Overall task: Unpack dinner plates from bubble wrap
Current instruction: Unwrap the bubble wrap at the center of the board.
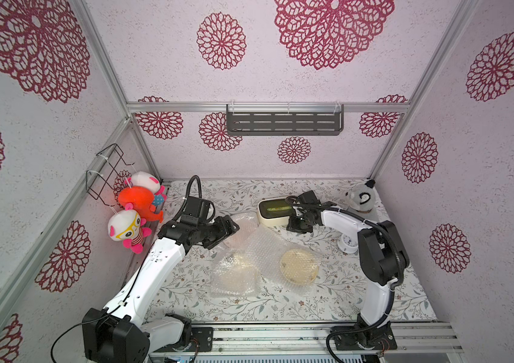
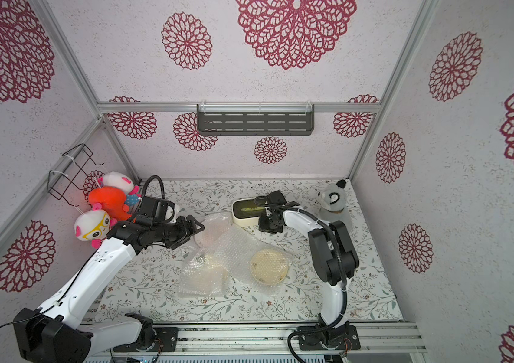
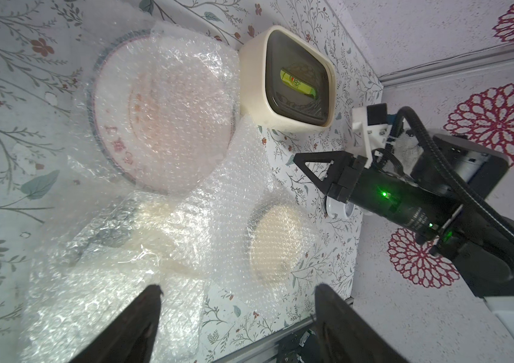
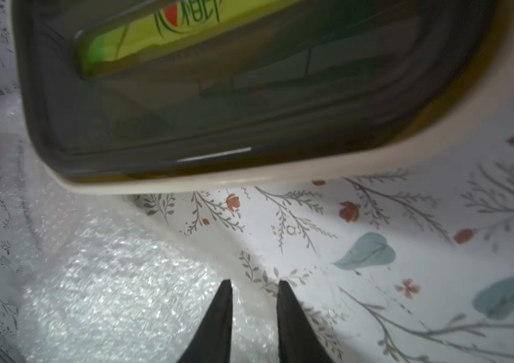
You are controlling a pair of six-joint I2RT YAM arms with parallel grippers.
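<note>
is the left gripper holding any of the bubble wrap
No, in the left wrist view the left gripper stands wide open over the bubble wrap, with nothing pinched between its fingers.

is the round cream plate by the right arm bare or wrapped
Covered: round cream ceramic plate shows bubble dots across its face; clear plastic bubble wrap extends past its rim.
</note>
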